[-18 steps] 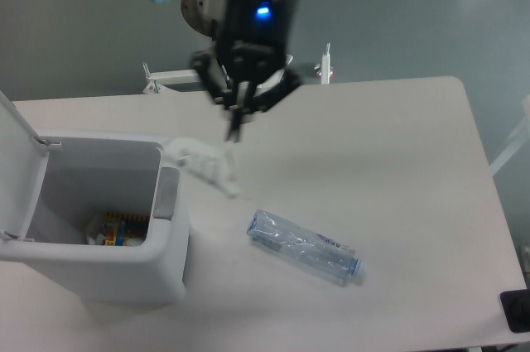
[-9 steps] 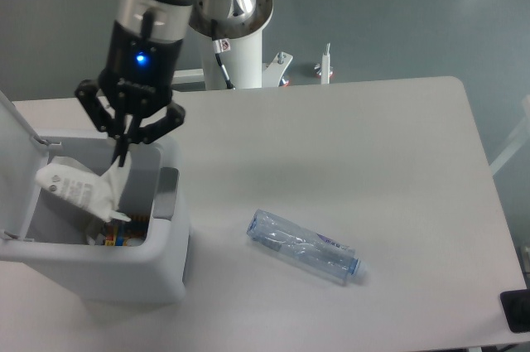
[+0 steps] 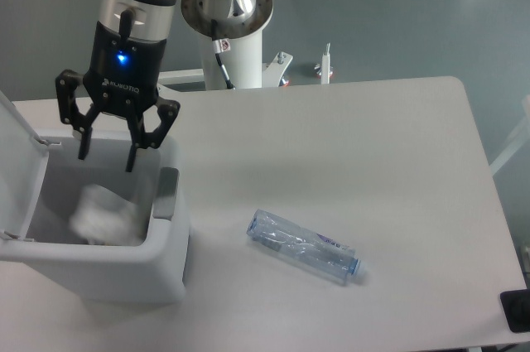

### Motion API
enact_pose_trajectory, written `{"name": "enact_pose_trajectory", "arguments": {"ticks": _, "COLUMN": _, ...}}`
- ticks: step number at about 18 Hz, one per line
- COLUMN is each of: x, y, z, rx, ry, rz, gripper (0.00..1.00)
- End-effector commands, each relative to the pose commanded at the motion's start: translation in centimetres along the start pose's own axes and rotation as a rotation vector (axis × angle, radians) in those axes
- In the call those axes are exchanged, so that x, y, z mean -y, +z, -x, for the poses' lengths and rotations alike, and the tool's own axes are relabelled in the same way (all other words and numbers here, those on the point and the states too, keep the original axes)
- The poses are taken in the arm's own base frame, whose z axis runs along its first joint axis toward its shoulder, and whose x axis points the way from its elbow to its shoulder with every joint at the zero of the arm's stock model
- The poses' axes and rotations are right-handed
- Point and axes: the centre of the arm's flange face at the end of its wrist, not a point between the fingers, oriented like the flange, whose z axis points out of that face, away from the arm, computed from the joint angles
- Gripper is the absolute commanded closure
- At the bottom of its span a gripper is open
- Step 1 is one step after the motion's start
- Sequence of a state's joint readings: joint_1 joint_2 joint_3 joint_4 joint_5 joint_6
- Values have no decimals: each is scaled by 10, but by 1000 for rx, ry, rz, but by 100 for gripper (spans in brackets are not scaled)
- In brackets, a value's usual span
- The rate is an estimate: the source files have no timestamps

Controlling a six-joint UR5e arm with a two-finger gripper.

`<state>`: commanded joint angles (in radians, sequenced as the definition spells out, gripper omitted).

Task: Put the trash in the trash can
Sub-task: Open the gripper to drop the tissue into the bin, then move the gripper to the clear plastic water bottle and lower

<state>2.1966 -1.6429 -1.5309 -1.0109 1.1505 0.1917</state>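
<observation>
Camera view, white table [image 3: 397, 161], grey floor [image 3: 397, 12]

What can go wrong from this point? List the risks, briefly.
1. The pincer hangs open just above the bin, its fingers close to the rim. A sideways move toward the bottle without lifting first could clip the wall or the grey tab.
2. The bottle is crushed, clear and lies slanted on the table. A grip might slip or send it rolling.
3. The tissue looks blurred inside the bin, so whether it has settled is unclear.
</observation>
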Motion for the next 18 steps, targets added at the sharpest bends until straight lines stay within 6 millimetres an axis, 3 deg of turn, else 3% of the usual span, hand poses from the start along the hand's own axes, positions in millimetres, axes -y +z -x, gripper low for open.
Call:
{"name": "enact_pose_trajectory", "arguments": {"ticks": 2, "x": 0, "y": -3, "z": 1, "rx": 9, "ry": -8, "rz": -4, "gripper": 0}}
{"name": "enact_pose_trajectory", "arguments": {"ticks": 3, "x": 1, "y": -6, "z": 14, "rx": 41, "ry": -57, "rz": -7, "gripper": 0}}
{"name": "enact_pose_trajectory", "arguments": {"ticks": 5, "x": 2, "y": -20, "z": 54, "rx": 123, "ry": -214, "rz": -26, "gripper": 0}}
{"name": "enact_pose_trajectory", "arguments": {"ticks": 7, "x": -4, "y": -36, "z": 112, "rx": 180, "ry": -373, "rz": -47, "gripper": 0}}
{"name": "enact_pose_trajectory", "arguments": {"ticks": 9, "x": -16, "y": -39, "z": 160, "rx": 216, "ry": -482, "rz": -43, "gripper": 0}}
{"name": "enact_pose_trajectory", "arguments": {"ticks": 11, "x": -32, "y": -29, "z": 205, "rx": 239, "ry": -554, "rz": -18, "gripper": 0}}
{"name": "enact_pose_trajectory", "arguments": {"ticks": 14, "x": -49, "y": -20, "z": 258, "rx": 261, "ry": -645, "rz": 9, "gripper": 0}}
{"name": "enact_pose_trajectory", "arguments": {"ticks": 18, "x": -75, "y": 29, "z": 290, "rx": 254, "ry": -739, "rz": 93, "gripper": 0}}
